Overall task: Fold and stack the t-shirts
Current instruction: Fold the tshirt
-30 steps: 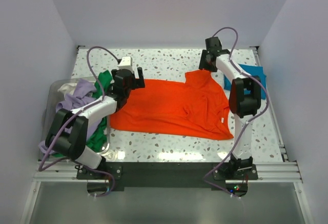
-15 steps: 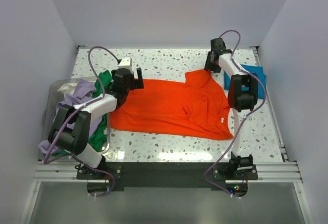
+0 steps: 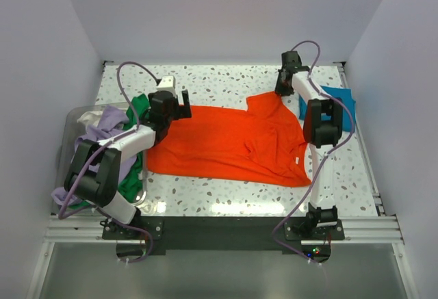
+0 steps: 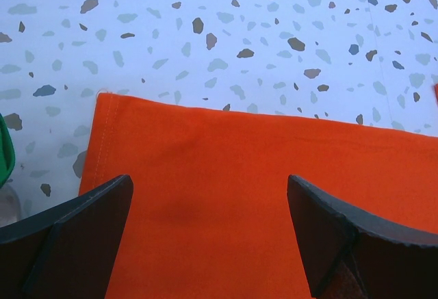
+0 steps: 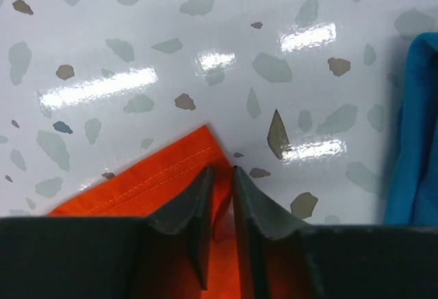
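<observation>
**Top view.** The orange tee (image 3: 226, 145) lies spread flat across the middle of the table (image 3: 226, 80), filling the centre of the frame. The teal tee (image 3: 337, 100) is folded flat at the right edge, just beside the right arm. At the left, a clear bin (image 3: 68, 124) holds a heap. In it the green tee (image 3: 139, 106) is nearest the orange one, the lavender tee (image 3: 102, 131) is draped over the middle, and the whitish tee (image 3: 87, 116) is at the upper left. The left gripper (image 3: 183, 104) is at the orange tee's upper-left corner. The right gripper (image 3: 280, 90) is at the tee's upper-right tip, near the top of the frame. The left gripper's jaws stand open; how the right gripper's jaws stand is too small to tell from here.

**Left wrist.** The two dark fingers (image 4: 75, 234) sit in the lower corners of the frame, spread wide, so this gripper is released. Orange cloth fills the space between them. Its hemmed edge runs across mid-frame and its corner shows at centre left. The fingers do not touch the cloth. A sliver of green shows at the left edge, and speckled table fills the upper half.

**Right wrist.** The fingers (image 5: 195, 210) are pressed almost together at lower centre, with a thin fold of orange between them. They are clenched on the tee's pointed corner. Teal cloth runs down the right edge, apart from that corner.
</observation>
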You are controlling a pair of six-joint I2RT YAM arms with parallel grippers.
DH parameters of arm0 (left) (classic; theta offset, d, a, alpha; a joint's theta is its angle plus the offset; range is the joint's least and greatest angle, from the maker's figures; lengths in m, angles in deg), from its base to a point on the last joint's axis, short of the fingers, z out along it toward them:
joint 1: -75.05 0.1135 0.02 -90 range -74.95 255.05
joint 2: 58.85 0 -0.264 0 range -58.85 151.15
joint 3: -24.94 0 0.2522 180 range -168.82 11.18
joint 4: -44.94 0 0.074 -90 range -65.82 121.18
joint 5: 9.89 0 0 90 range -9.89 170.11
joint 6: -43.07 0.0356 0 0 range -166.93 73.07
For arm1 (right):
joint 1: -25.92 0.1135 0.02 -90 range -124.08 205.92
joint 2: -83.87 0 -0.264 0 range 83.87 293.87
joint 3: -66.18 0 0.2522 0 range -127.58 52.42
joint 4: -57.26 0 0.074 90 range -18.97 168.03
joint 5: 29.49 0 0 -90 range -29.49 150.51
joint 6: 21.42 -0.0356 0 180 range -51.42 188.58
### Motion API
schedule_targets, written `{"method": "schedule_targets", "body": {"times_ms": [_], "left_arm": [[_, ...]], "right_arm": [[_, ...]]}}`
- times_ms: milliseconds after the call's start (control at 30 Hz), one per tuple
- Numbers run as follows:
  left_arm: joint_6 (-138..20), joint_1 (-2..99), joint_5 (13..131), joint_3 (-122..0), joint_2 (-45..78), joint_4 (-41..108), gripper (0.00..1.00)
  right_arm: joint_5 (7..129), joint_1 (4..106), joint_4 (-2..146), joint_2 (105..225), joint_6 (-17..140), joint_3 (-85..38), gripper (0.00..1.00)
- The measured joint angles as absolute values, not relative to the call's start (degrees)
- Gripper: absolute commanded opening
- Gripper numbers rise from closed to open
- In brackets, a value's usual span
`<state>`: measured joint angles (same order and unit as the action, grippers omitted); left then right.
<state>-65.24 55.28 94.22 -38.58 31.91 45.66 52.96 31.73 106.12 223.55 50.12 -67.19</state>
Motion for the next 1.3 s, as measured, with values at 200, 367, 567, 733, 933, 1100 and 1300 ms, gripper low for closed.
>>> {"method": "schedule_targets", "body": {"times_ms": [200,367,567,733,933,1100,1300], "left_arm": [[-64.8,55.5,95.4,-39.1,32.1,45.1,1.00],[-63.8,55.5,97.8,-43.2,35.4,43.2,1.00],[-62.3,55.5,101.0,-47.1,40.1,41.2,1.00],[-60.9,55.8,104.3,-51.4,43.5,39.0,0.98],[-60.6,59.0,104.1,-55.6,47.7,38.8,0.81],[-59.8,61.8,101.2,-62.0,55.0,39.0,0.68],[-59.6,62.6,97.0,-68.9,61.7,37.9,0.59]], "right_arm": [[53.1,30.8,104.8,223.5,50.0,-66.5,0.00],[52.7,29.4,102.2,220.5,49.5,-61.3,0.00],[52.5,26.1,102.0,218.3,49.5,-57.7,0.00],[51.9,23.8,101.8,216.7,49.5,-55.3,0.00],[51.9,22.9,101.1,215.2,49.5,-52.7,0.00],[52.6,22.9,100.6,214.9,49.5,-52.3,0.00],[53.2,22.9,100.1,214.9,49.5,-52.3,0.00]]}}
